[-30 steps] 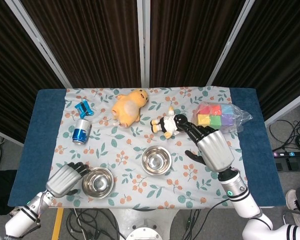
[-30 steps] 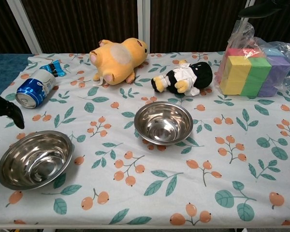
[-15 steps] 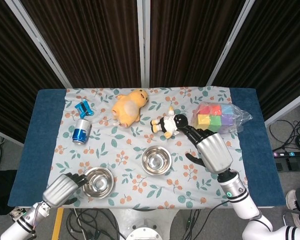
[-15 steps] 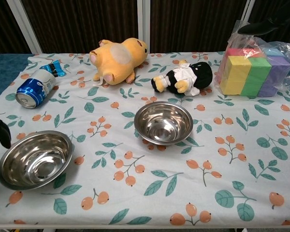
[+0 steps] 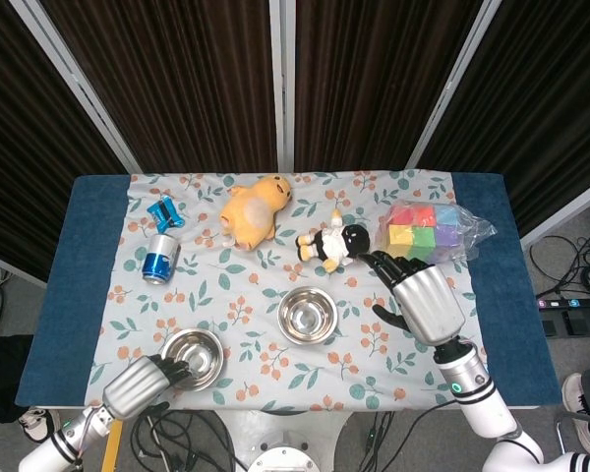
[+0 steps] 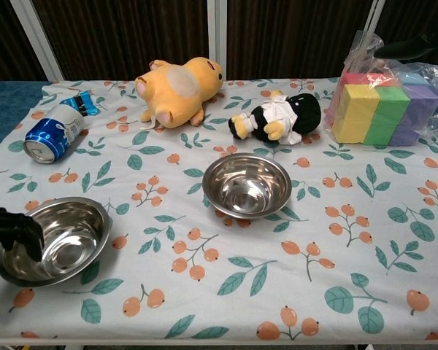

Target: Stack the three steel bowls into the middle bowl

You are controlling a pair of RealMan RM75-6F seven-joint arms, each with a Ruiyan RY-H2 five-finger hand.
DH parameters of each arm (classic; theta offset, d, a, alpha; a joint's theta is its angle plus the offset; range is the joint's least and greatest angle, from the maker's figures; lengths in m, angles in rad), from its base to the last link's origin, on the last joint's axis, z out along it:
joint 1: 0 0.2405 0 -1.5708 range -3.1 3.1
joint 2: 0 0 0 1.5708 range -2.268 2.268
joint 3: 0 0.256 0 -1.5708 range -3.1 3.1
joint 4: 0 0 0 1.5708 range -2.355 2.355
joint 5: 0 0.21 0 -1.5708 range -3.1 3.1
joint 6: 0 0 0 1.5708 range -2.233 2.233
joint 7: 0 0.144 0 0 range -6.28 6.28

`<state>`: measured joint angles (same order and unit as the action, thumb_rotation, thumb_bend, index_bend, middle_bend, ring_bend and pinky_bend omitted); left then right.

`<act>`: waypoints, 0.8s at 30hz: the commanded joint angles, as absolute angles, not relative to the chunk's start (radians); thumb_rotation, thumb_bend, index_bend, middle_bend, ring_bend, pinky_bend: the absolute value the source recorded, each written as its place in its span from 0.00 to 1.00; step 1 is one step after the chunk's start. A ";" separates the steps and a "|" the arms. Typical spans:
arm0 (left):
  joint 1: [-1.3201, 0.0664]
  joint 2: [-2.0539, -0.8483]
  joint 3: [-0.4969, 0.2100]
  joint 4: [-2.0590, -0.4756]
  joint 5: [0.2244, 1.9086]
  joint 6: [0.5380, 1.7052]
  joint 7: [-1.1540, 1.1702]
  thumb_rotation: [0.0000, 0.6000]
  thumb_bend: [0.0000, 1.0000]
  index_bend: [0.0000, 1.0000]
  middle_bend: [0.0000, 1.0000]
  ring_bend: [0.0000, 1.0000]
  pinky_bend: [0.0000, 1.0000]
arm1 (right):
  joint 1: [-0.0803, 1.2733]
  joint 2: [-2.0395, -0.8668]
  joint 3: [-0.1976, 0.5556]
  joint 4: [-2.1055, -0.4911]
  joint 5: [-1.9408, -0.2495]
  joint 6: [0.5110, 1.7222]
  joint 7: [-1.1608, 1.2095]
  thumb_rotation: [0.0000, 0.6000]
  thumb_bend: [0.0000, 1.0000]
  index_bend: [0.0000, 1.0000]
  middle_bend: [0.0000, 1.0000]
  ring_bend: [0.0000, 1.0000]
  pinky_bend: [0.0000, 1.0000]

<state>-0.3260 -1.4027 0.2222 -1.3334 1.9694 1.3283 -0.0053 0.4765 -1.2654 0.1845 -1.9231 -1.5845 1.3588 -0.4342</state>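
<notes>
Two steel bowls show on the floral cloth. The middle bowl [image 5: 307, 315] [image 6: 247, 185] stands upright and empty at the table's centre. The left bowl [image 5: 195, 356] [image 6: 58, 237] sits near the front left edge. My left hand [image 5: 143, 385] [image 6: 11, 227] reaches over its near-left rim, fingers curled over the edge into the bowl. My right hand [image 5: 425, 300] hovers open to the right of the middle bowl, fingers spread and holding nothing. In the chest view only its dark fingertips [image 6: 416, 47] show, at the top right.
A yellow plush [image 5: 254, 208], a black-and-white doll [image 5: 329, 243] and a bag of coloured foam blocks [image 5: 425, 228] lie along the back. A blue can [image 5: 160, 258] and a blue wrapper [image 5: 164, 211] lie at the back left. The table's front edge is just in front of the left bowl.
My left hand slid back toward the front edge and right, and its fingers now hook over the left bowl's rim. The right hand drifted slightly toward me. Both bowls stayed put.
</notes>
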 commanded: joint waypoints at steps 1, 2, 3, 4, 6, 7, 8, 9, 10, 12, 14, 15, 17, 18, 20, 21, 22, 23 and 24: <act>-0.352 -1.434 0.216 -1.287 1.975 1.312 -0.032 1.00 0.19 0.42 0.43 0.47 0.59 | 0.475 -1.265 0.185 -1.921 -1.579 1.358 -0.438 1.00 0.00 0.23 0.32 0.50 0.66; -0.358 -1.440 0.216 -1.274 1.976 1.308 -0.036 1.00 0.19 0.42 0.43 0.47 0.59 | 0.474 -1.266 0.186 -1.919 -1.576 1.358 -0.438 1.00 0.00 0.23 0.32 0.50 0.66; -0.364 -1.449 0.215 -1.255 1.979 1.307 -0.036 1.00 0.19 0.42 0.43 0.47 0.59 | 0.474 -1.266 0.187 -1.917 -1.574 1.357 -0.439 1.00 0.00 0.23 0.32 0.50 0.66; -0.366 -1.455 0.215 -1.241 1.980 1.309 -0.035 1.00 0.19 0.42 0.44 0.47 0.58 | 0.474 -1.266 0.188 -1.915 -1.571 1.357 -0.439 1.00 0.00 0.23 0.32 0.50 0.66; -0.370 -1.467 0.217 -1.219 1.979 1.310 -0.043 1.00 0.19 0.43 0.44 0.47 0.58 | 0.476 -1.267 0.192 -1.907 -1.569 1.356 -0.436 1.00 0.00 0.23 0.33 0.49 0.66; -0.371 -1.472 0.217 -1.210 1.979 1.313 -0.044 1.00 0.19 0.43 0.44 0.47 0.58 | 0.477 -1.268 0.194 -1.902 -1.569 1.357 -0.434 1.00 0.00 0.23 0.33 0.48 0.66; -0.371 -1.477 0.217 -1.201 1.979 1.317 -0.041 1.00 0.20 0.43 0.44 0.47 0.58 | 0.477 -1.270 0.196 -1.898 -1.568 1.357 -0.432 1.00 0.00 0.23 0.34 0.47 0.66; -0.371 -1.484 0.216 -1.188 1.980 1.323 -0.035 1.00 0.20 0.43 0.44 0.47 0.58 | 0.479 -1.271 0.197 -1.893 -1.566 1.355 -0.428 1.00 0.00 0.23 0.34 0.47 0.66; -0.371 -1.490 0.215 -1.178 1.982 1.327 -0.027 1.00 0.20 0.44 0.45 0.47 0.58 | 0.480 -1.272 0.199 -1.890 -1.564 1.354 -0.425 1.00 0.00 0.23 0.34 0.46 0.66; -0.372 -1.504 0.214 -1.153 1.988 1.334 0.001 1.00 0.20 0.45 0.46 0.48 0.58 | 0.482 -1.274 0.200 -1.882 -1.559 1.349 -0.421 1.00 0.00 0.23 0.35 0.46 0.66; -0.377 -1.518 0.213 -1.131 1.999 1.341 0.027 1.00 0.20 0.46 0.47 0.49 0.59 | 0.484 -1.277 0.199 -1.874 -1.556 1.344 -0.416 1.00 0.00 0.23 0.35 0.46 0.66; -0.378 -1.521 0.213 -1.126 2.002 1.344 0.033 1.00 0.20 0.47 0.48 0.49 0.59 | 0.485 -1.277 0.199 -1.872 -1.555 1.343 -0.415 1.00 0.00 0.23 0.35 0.46 0.66; -0.383 -1.532 0.214 -1.107 2.013 1.355 0.050 1.00 0.21 0.49 0.50 0.51 0.60 | 0.486 -1.277 0.198 -1.866 -1.553 1.339 -0.412 1.00 0.00 0.23 0.36 0.46 0.66; -0.385 -1.538 0.215 -1.097 2.017 1.360 0.054 1.00 0.21 0.50 0.51 0.53 0.61 | 0.486 -1.276 0.198 -1.863 -1.552 1.337 -0.409 1.00 0.00 0.23 0.36 0.46 0.66; -0.389 -1.546 0.216 -1.083 2.022 1.366 0.059 1.00 0.22 0.52 0.53 0.54 0.62 | 0.487 -1.274 0.199 -1.860 -1.549 1.335 -0.404 1.00 0.00 0.23 0.37 0.46 0.66; -0.391 -1.550 0.217 -1.074 2.025 1.369 0.063 1.00 0.23 0.54 0.54 0.55 0.63 | 0.487 -1.273 0.199 -1.859 -1.549 1.335 -0.402 1.00 0.00 0.23 0.38 0.46 0.66; -0.393 -1.556 0.220 -1.063 2.030 1.374 0.069 1.00 0.23 0.55 0.55 0.56 0.64 | 0.487 -1.272 0.200 -1.857 -1.548 1.336 -0.399 1.00 0.00 0.23 0.38 0.46 0.66; -0.395 -1.562 0.221 -1.053 2.035 1.378 0.074 1.00 0.24 0.56 0.57 0.57 0.64 | 0.486 -1.272 0.201 -1.855 -1.547 1.336 -0.397 1.00 0.00 0.23 0.38 0.46 0.66; -0.396 -1.567 0.224 -1.044 2.038 1.381 0.078 1.00 0.24 0.57 0.58 0.58 0.65 | 0.486 -1.271 0.201 -1.854 -1.546 1.337 -0.395 1.00 0.00 0.23 0.39 0.46 0.66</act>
